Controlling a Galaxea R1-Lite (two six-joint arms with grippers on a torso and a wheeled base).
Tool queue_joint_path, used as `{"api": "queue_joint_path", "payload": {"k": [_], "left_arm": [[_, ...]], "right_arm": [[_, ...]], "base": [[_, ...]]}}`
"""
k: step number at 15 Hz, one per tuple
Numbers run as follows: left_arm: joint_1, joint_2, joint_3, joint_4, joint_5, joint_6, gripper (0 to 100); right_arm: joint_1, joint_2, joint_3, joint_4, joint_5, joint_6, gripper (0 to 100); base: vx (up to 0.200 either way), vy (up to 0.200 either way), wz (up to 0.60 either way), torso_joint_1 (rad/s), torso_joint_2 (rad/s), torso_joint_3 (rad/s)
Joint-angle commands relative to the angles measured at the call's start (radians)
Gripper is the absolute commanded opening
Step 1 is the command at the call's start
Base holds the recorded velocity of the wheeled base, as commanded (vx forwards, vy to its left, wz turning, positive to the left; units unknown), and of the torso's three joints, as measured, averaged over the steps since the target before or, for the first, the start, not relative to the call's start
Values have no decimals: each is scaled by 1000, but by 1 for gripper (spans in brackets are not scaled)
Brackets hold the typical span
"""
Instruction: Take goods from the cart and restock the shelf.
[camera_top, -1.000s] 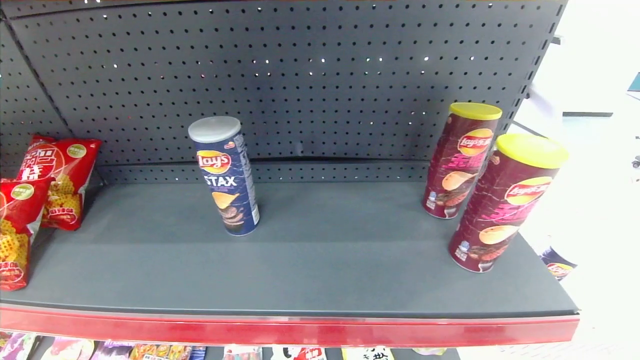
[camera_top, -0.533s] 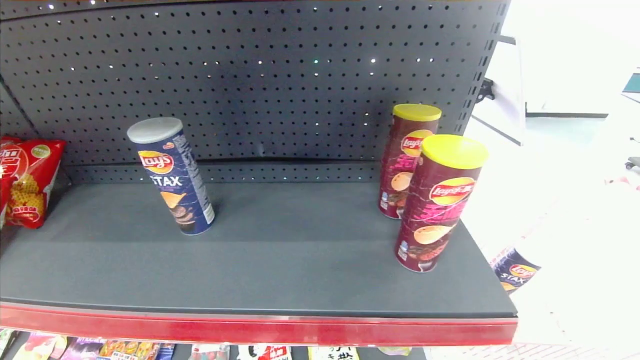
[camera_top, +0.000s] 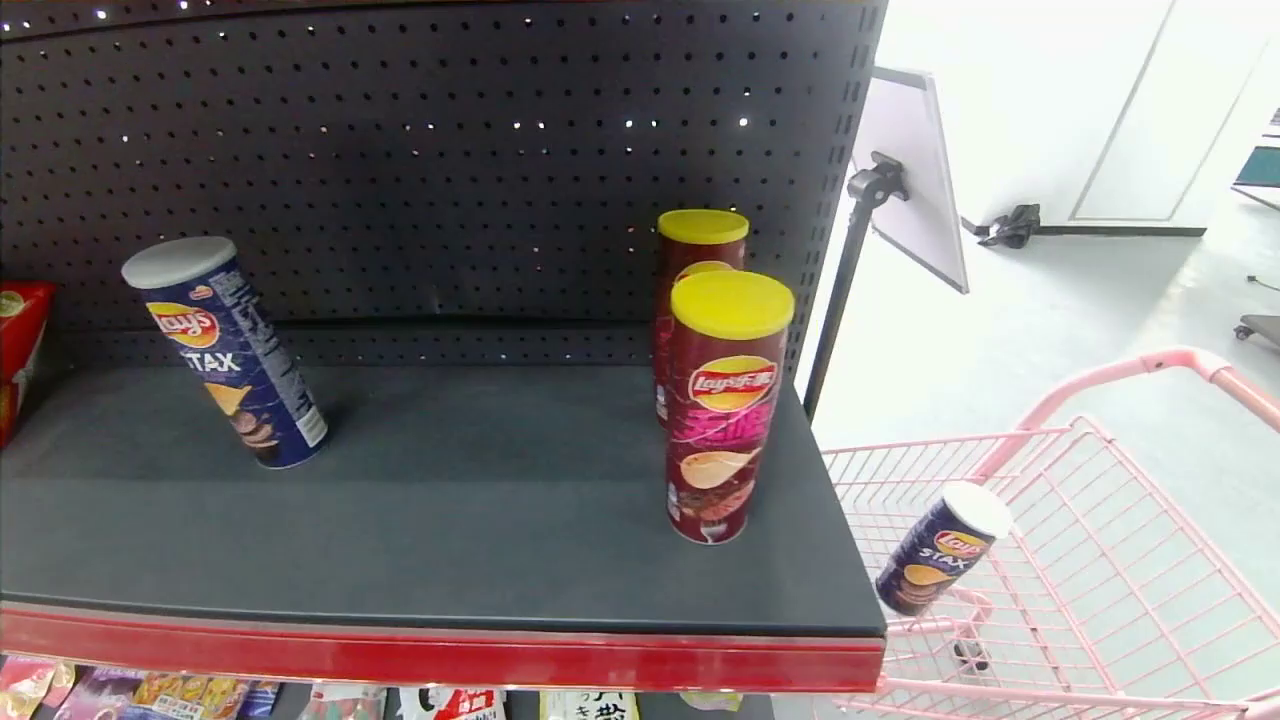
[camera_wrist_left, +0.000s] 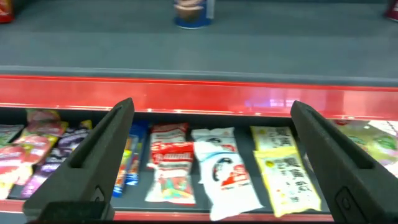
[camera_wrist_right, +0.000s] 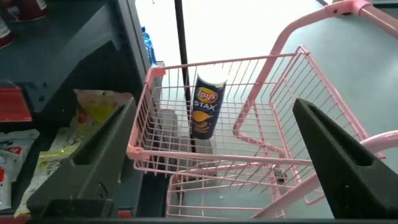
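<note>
Both pincers are apart, nothing held. Left gripper (camera_wrist_left: 211, 102) sits low by the shelf (camera_top: 450, 520) front. Right gripper (camera_wrist_right: 214, 102) faces the cart (camera_top: 1060, 432), lined up on the blue can (camera_top: 940, 548) in the corner nearest the shelf; we read that as pick prep. The gap between the shelved blue can (camera_top: 225, 350) and the front maroon can (camera_top: 725, 410) suits restocking. The rear maroon can (camera_top: 700, 230) is mostly hidden, and the cart's far side is cut off. We can't tell if the cart can stands or leans.

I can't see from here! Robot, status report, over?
Left gripper open, empty. Right gripper open, empty. Blue can in pink cart. Nothing seen blocking it.
</note>
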Motion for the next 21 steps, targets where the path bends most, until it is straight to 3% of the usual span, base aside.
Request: {"api": "queue_joint_path", "payload": {"k": [1,6,21], "left_arm": [[0,1,-1,0,1,-1,100],[0,1,0,0,1,-2,100],[0,1,0,0,1,-4,100]], "right_arm": [[0,1,0,0,0,-1,100],[0,1,0,0,0,-1,100],[0,1,0,0,0,-2,100]], "base": [[0,-200,0,12,2,7],[0,-200,0,2,3,4],[0,0,0,0,0,0]]}}
